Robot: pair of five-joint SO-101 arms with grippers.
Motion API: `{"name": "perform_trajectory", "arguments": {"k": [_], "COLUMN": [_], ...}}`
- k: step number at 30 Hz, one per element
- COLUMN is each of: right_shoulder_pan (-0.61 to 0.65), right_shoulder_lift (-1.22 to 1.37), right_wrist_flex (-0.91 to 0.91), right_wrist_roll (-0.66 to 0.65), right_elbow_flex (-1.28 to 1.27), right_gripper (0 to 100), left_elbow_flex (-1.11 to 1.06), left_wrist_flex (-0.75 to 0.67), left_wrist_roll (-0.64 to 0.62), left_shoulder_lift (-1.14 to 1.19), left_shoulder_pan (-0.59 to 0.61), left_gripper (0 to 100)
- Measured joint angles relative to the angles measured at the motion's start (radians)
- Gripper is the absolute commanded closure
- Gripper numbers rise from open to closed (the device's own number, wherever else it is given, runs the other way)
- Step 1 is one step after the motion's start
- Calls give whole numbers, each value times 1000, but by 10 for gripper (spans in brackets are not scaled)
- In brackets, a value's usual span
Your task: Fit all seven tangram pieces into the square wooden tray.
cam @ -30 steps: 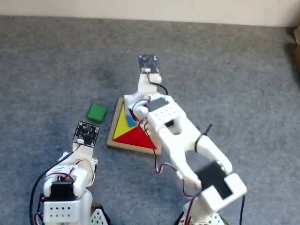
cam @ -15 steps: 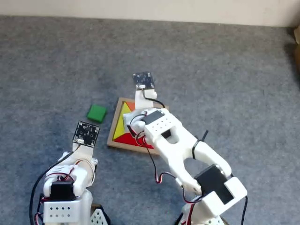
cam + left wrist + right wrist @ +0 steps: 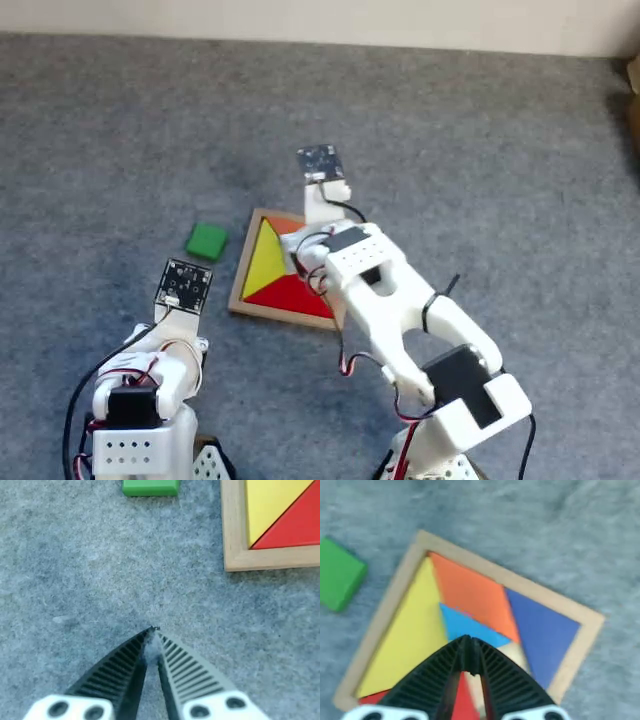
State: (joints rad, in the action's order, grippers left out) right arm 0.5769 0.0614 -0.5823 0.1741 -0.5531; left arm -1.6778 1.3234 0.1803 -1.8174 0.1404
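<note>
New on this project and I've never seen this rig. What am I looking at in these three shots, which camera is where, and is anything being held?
Two small white robot arms sit side by side, each ending in a two-finger gripper. The high view is a fixed camera looking down on both. The other two pictures come from a camera on each arm's wrist, looking along its fingers. The right arm is stretched over a square wooden tray. The right gripper is shut above the coloured pieces and holds nothing. The left gripper is also shut and holds nothing, over the grey carpet. In the tray lie a yellow triangle, an orange piece, a light blue triangle, a dark blue piece and a red piece. A green block lies outside, beside the tray.
</note>
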Motion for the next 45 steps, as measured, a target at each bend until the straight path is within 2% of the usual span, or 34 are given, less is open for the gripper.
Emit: {"name": "perform_trajectory", "arguments": {"k": [12, 22, 27, 32, 39, 45], "right_shoulder_pan": [-41, -54, 3, 8, 8, -23], "right_shoulder_lift": [0, -167, -86, 3, 15, 17], "right_wrist_flex": [-8, -9, 18, 123, 140, 140], "right_wrist_roll": [-38, -12, 55, 63, 64, -41], "right_elbow_flex": [-6, -69, -71, -69, -71, -71], "right_gripper": [995, 995, 995, 995, 995, 995], "left_elbow_flex": [0, 0, 0, 0, 0, 0], "left_wrist_flex": [0, 0, 0, 0, 0, 0], "left_wrist_roll": [0, 0, 0, 0, 0, 0], "left_shoulder_lift": [0, 0, 0, 0, 0, 0], "left_shoulder_pan": [0, 0, 0, 0, 0, 0], "left_gripper": [995, 995, 995, 995, 995, 995]}}
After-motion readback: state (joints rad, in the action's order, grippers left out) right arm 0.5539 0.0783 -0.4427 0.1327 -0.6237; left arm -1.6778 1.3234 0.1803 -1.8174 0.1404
